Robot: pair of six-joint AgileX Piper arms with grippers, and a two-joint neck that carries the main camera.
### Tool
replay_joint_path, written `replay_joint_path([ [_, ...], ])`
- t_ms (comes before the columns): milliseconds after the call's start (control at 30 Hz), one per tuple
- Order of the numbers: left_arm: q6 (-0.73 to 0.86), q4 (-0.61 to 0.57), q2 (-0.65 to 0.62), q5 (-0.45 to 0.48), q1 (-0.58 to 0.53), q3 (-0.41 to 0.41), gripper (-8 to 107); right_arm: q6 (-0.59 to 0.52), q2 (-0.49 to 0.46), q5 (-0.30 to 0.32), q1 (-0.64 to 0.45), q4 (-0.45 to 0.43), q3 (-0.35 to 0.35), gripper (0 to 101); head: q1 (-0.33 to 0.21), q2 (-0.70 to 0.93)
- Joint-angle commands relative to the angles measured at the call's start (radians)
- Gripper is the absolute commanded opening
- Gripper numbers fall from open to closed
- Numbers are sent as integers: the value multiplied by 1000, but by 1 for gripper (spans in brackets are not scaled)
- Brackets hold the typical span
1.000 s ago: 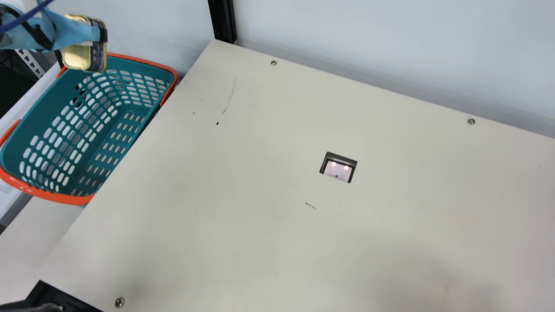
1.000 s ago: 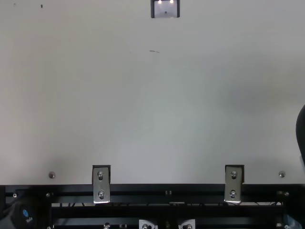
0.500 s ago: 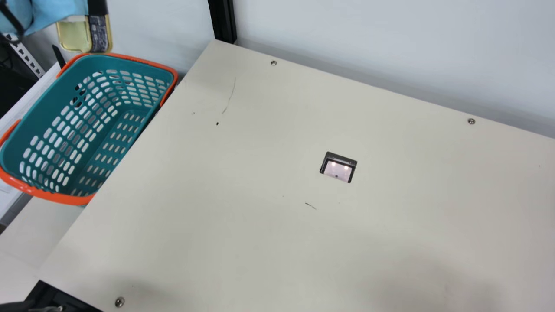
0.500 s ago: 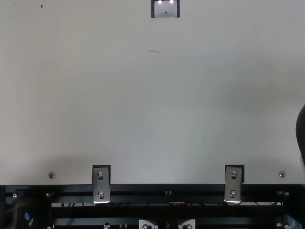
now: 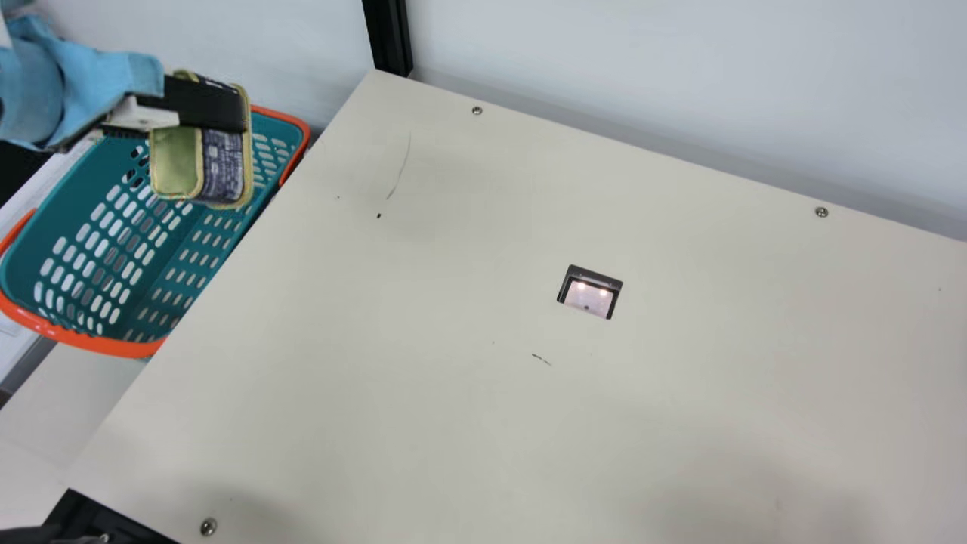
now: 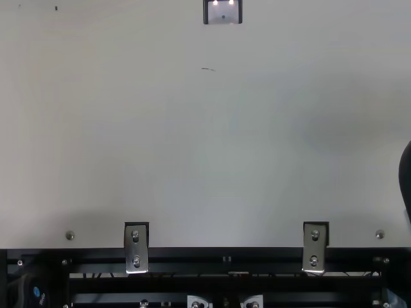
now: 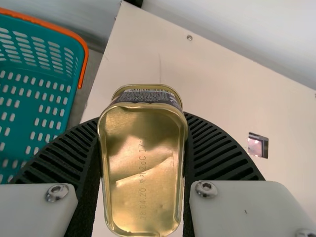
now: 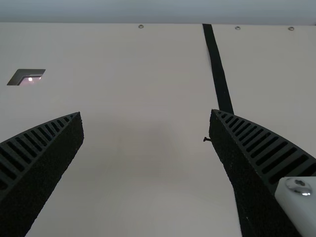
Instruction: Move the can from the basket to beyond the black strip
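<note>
In the main view my left gripper (image 5: 202, 106) is at the upper left, above the teal basket (image 5: 162, 272) with its orange rim. It is shut on the can (image 5: 224, 170), a gold tin with a dark printed side. The left wrist view shows the can (image 7: 143, 168) squeezed between the ribbed fingers of my left gripper (image 7: 142, 148), the basket (image 7: 34, 94) lying beside. In the right wrist view my right gripper (image 8: 147, 116) stands open with nothing between its fingers, and the black strip (image 8: 217, 69) runs down the table, partly behind one finger.
The cream table (image 5: 453, 423) has a small square cutout (image 5: 590, 292) near its middle. A pale wall (image 5: 680, 83) and a black post (image 5: 388, 38) stand along the far edge. The basket hangs beside the table's left edge.
My left gripper and the can first rose in the main view, then came down and to the right, nearer the table. The basket and the table look the same.
</note>
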Motion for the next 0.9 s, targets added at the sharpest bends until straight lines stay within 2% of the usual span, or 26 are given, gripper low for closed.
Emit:
replay_joint_path([
  [0, 0, 0, 0, 0, 0, 0, 10, 0, 0, 0, 0, 0, 0, 101, -32, 12],
  [367, -24, 3, 1, 3, -8, -5, 10, 0, 0, 0, 0, 0, 0, 101, -32, 12],
  [533, -127, -20, 12, 68, -18, -35, 10, 0, 0, 0, 0, 0, 0, 101, -32, 12],
  [767, -283, -89, 51, 219, -17, -116, 10, 0, 0, 0, 0, 0, 0, 101, -32, 12],
  [867, -356, -108, 83, 219, -50, -104, 10, 0, 0, 0, 0, 0, 0, 101, -32, 12],
])
